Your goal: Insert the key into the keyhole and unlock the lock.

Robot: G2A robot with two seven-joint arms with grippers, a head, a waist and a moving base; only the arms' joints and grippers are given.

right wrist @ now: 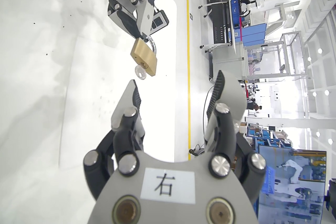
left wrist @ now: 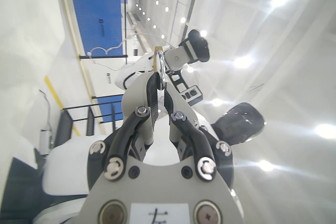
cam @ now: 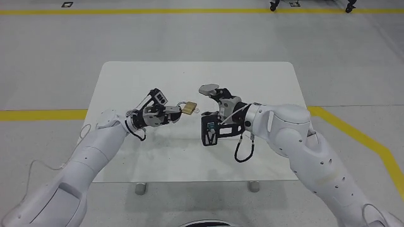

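The top view looks down from above the arms onto the table (cam: 265, 75). Each wrist view looks out from close behind its arm's end toward the other arm; all three share the padlock (right wrist: 143, 58).

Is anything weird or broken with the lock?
Nothing broken. One odd thing: the key sticks out of the padlock with nothing holding it. The right gripper is open, a little apart, while the left gripper pinches the shackle, holding the padlock above the table.
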